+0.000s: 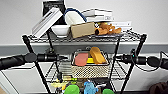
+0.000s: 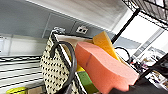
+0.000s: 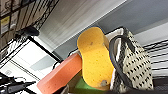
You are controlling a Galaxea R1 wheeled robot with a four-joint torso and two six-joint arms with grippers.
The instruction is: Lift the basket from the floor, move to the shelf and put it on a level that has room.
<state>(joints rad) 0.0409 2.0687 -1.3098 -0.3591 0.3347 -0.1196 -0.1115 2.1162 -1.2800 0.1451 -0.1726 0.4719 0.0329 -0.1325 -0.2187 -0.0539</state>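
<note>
Cream-white mesh basket (image 1: 90, 70) sits on the middle tier (image 1: 53, 72) of the black wire shelf (image 1: 32, 53), roughly centred between the poles in the head view. Inside it: a pink sponge (image 1: 81, 59) at about 9 o'clock of the basket, an orange-yellow sponge (image 1: 97, 55) at about 2 o'clock, both standing up above the rim, with a yellow piece between them.

Left arm (image 1: 27, 58) comes in from 9 o'clock, right arm (image 1: 147, 60) from 3 o'clock, both level with the basket rim and ending close to its short sides. Fingers: fully open on both grippers; can't tell whether they touch the basket.

Left wrist view: basket wall (image 2: 51, 67) with a dark loop handle (image 2: 71, 62) and the pink sponge (image 2: 102, 67) close up. Right wrist view: the yellow sponge (image 3: 93, 60), the other handle (image 3: 117, 62) and the mesh wall (image 3: 136, 67).

Top tier at 12 o'clock holds a white bowl (image 1: 60, 30), a brown cardboard box (image 1: 82, 29), white boxes (image 1: 46, 22) and a brown plush toy (image 1: 107, 28). Lower tier at 6 o'clock: green and blue items (image 1: 82, 88), blurred.
</note>
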